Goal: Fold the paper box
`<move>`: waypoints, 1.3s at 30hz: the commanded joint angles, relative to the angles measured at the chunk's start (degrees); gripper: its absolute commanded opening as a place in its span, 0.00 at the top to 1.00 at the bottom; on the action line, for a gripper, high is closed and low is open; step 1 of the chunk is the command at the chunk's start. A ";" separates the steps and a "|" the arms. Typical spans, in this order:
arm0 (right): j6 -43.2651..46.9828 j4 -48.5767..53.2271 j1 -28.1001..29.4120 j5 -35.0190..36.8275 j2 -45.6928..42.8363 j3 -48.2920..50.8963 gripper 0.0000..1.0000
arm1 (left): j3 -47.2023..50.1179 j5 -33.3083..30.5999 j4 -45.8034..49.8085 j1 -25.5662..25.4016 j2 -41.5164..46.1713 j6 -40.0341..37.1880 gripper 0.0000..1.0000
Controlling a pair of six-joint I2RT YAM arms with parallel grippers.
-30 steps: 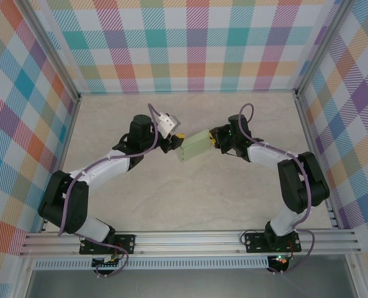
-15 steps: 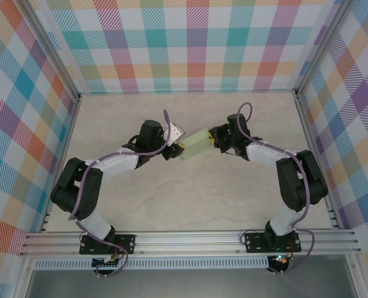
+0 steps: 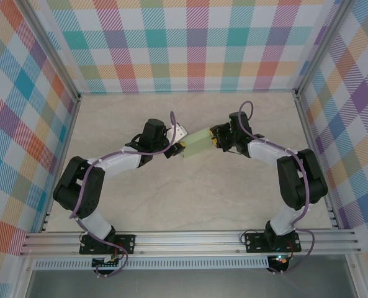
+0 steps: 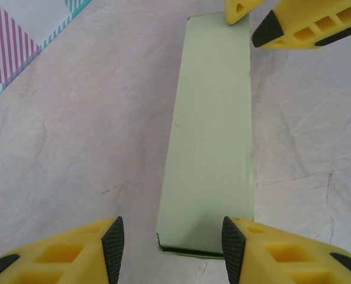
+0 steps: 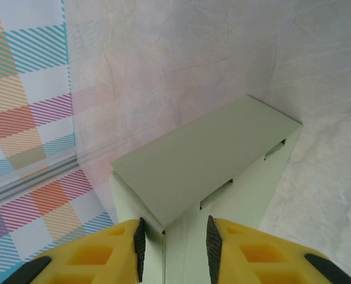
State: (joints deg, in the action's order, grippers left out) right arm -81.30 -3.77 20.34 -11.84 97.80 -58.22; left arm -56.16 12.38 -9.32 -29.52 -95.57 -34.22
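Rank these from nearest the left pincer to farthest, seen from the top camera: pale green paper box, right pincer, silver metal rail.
1. Pale green paper box: end between the fingers of the left pincer.
2. Right pincer: at the box's other end.
3. Silver metal rail: farthest, along the table's near edge.

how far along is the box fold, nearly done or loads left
Mostly done: the paper box lies on the table as a long rectangular box, not a flat sheet. In hand: the left gripper sits open around one end; the right gripper straddles the other end, grip unclear. Left: the top panel looks slightly raised, with gaps under its edge, so pressing it shut probably remains.
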 commanded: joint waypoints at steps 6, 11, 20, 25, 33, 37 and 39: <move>2.61 8.49 -0.91 -4.12 -0.83 -5.78 0.62 | -0.17 -2.66 7.71 -0.21 -3.70 -2.13 0.51; 2.33 7.89 -0.92 -5.02 -0.64 -6.56 0.62 | -0.32 -2.45 7.75 -0.22 -3.79 -2.17 0.50; 3.49 6.29 -1.68 -1.27 3.78 -1.93 0.63 | -0.49 -2.20 7.68 -0.20 -3.88 -2.01 0.50; 3.20 3.83 -2.40 -1.67 3.98 1.11 0.64 | -0.78 -1.95 7.77 -0.28 -4.18 -2.01 0.50; 4.26 6.59 -2.46 -2.90 -1.07 -5.28 0.62 | -0.87 -1.79 7.81 -0.23 -4.19 -1.93 0.50; 4.87 8.91 -2.49 -4.60 0.65 -8.99 0.61 | -0.88 -1.16 8.12 -0.27 -4.18 -2.19 0.50; 2.74 5.76 -2.58 -5.64 2.60 -7.90 0.61 | -0.88 -1.16 8.14 -0.28 -4.18 -2.19 0.50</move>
State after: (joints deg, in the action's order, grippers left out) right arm -77.76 2.13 18.17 -15.92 98.80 -65.41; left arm -57.71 12.32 -8.95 -29.52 -96.82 -34.70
